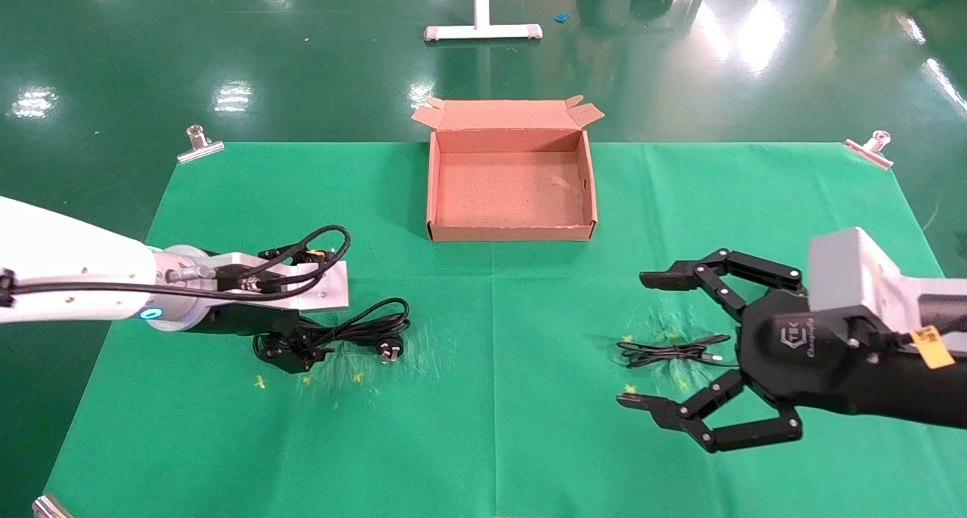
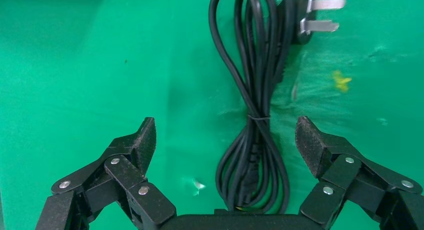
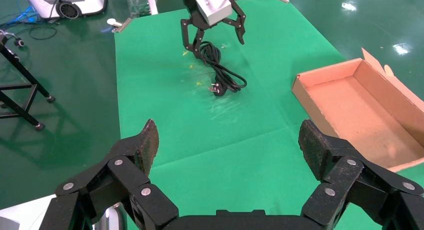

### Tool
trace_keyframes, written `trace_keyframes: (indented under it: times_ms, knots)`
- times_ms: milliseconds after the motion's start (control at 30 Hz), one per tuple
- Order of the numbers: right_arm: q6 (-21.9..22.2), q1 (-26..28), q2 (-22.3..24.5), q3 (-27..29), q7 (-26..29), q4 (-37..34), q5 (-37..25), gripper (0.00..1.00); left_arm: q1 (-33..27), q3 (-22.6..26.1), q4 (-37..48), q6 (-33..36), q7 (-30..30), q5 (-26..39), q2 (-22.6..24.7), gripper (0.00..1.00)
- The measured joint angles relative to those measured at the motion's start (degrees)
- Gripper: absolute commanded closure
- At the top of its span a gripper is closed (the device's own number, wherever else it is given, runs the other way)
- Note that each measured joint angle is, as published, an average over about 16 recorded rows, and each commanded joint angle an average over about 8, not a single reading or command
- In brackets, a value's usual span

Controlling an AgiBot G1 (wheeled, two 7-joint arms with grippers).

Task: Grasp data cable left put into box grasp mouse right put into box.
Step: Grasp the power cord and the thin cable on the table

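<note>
The left tool (image 1: 291,352) hangs low over the power cord, fingers spread wide apart either side of the bundle, gripping nothing. The thick black cord, tied at its middle into long loops, lies toward the tabletop's (image 1: 529,427) left edge, its pronged plug (image 2: 312,17) flat on the green cloth. The brown cardboard box (image 1: 510,235) sits open at the middle of the far edge. The right tool (image 1: 642,340), fingers also spread, hovers near the right edge above a thin black cord bundle (image 1: 668,349).
</note>
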Motion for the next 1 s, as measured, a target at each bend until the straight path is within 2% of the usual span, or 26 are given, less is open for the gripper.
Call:
trace_keyframes:
  times_ms: [400, 1000]
  knots:
    - [0.0, -0.7, 0.8, 0.3, -0.4, 0.0, 0.3, 0.0, 1.8, 1.4, 0.0, -3.1, -2.3, 5.6, 1.6, 0.0]
    - [0.2, -1.5, 1.5, 0.4, -0.7, 0.0, -0.2, 0.0, 2.5, 1.7, -0.2, -3.7, -4.3, 7.5, 2.3, 0.0]
